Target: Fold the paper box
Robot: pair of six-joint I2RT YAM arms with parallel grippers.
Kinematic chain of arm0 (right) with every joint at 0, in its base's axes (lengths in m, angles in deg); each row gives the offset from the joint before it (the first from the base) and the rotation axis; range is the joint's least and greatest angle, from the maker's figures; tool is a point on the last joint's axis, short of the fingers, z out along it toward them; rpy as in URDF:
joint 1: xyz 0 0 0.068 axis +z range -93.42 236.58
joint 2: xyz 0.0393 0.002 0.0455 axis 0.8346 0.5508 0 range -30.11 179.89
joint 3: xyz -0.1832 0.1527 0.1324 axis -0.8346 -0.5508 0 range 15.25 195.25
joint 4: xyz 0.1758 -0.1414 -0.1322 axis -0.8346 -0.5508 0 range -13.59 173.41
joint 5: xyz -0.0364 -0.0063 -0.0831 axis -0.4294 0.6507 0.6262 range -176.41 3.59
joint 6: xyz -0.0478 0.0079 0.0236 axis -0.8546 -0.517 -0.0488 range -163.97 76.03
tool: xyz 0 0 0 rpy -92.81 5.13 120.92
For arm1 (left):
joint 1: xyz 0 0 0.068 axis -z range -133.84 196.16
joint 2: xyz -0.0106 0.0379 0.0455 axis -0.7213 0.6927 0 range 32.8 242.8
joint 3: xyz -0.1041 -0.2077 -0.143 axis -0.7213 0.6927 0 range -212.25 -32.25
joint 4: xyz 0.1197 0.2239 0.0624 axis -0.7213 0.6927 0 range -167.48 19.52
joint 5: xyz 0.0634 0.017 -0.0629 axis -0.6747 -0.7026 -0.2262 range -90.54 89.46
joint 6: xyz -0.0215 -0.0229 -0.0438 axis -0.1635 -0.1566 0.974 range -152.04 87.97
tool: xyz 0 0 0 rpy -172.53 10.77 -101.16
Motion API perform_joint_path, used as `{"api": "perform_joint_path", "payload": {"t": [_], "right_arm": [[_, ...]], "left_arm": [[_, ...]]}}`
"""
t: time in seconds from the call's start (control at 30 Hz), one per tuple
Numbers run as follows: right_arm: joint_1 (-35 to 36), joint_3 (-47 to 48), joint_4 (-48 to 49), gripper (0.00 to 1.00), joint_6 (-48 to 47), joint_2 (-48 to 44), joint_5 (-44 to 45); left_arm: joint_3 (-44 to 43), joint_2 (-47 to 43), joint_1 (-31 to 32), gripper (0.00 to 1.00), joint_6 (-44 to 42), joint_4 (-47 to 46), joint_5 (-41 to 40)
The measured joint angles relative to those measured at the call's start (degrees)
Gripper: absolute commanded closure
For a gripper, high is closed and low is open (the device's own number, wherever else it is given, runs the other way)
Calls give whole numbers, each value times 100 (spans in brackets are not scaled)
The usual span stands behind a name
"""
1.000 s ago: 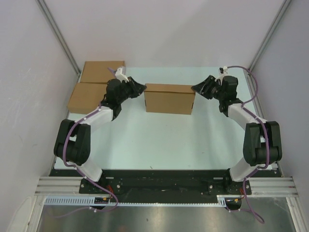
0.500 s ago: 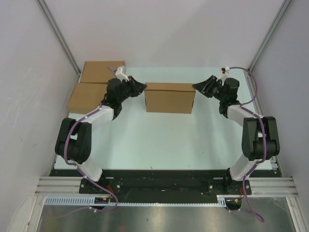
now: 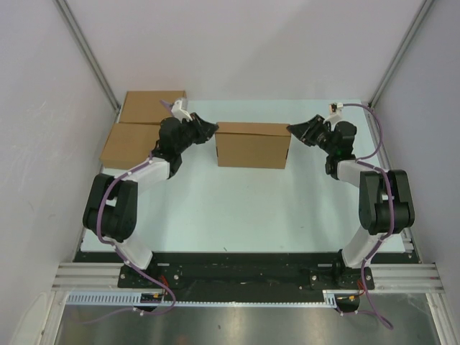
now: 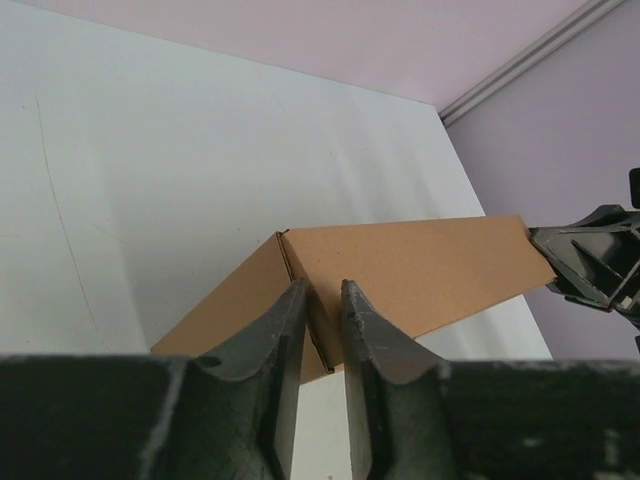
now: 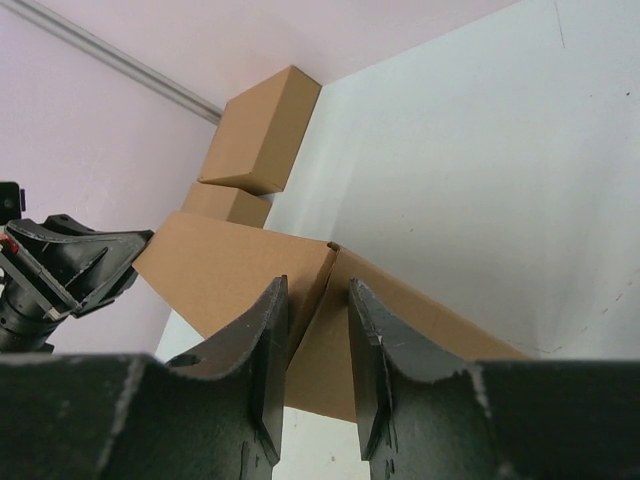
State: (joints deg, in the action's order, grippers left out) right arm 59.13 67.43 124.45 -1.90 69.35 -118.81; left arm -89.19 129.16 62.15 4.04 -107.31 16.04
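- Stretched from the near left toward mid-bench: left hand (image 3: 208, 131), tip against the upper left end of the paper box (image 3: 251, 146).
- Fingers narrow, 1 on each side of the box's corner edge; cannot tell whether pinching any card.
- Reaching in from the right edge: right hand (image 3: 293, 130), forearm low, tip at the box's upper right end.
- Narrow slit there too, corner edge showing within it; grip impossible to tell.
- Closed up and standing on the bench (image 3: 237, 208) toward its far edge, midway between left and right edges: the paper box.
- At the far left corner, beside the left forearm: 2 flat boxes, far brown box (image 3: 152, 106) and near brown box (image 3: 129, 144), both apart from the paper box.
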Motion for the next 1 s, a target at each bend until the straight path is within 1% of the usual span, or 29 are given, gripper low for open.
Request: {"api": "perform_joint_path", "payload": {"t": [0.1, 0.2, 0.37, 0.47, 0.57, 0.6, 0.77, 1.0], "right_arm": [[-4, -15, 37, 81, -2, 13, -24], [-7, -48, 59, 78, -2, -22, -31], [-11, -96, 13, 76, -11, -92, -66], [-9, -98, -33, 76, -28, -114, -68], [-4, -101, -70, 77, -63, -125, -66], [-4, -101, -76, 77, -68, -125, -63], [-4, -94, -133, 76, -94, -70, -42], [26, -48, -173, 66, -114, -13, 120]], "left_arm": [[20, 2, -2, 58, 2, 42, -59], [107, -20, -22, 54, 57, 50, -94], [199, -87, -66, 53, 144, 85, -61], [221, -96, -79, 59, 168, 76, 48], [229, -96, -81, 68, 210, 35, 144], [247, -96, -81, 72, 221, -4, 179], [369, -59, -81, 84, 299, -332, 262], [431, 164, -74, 87, 306, -713, 205]]}}
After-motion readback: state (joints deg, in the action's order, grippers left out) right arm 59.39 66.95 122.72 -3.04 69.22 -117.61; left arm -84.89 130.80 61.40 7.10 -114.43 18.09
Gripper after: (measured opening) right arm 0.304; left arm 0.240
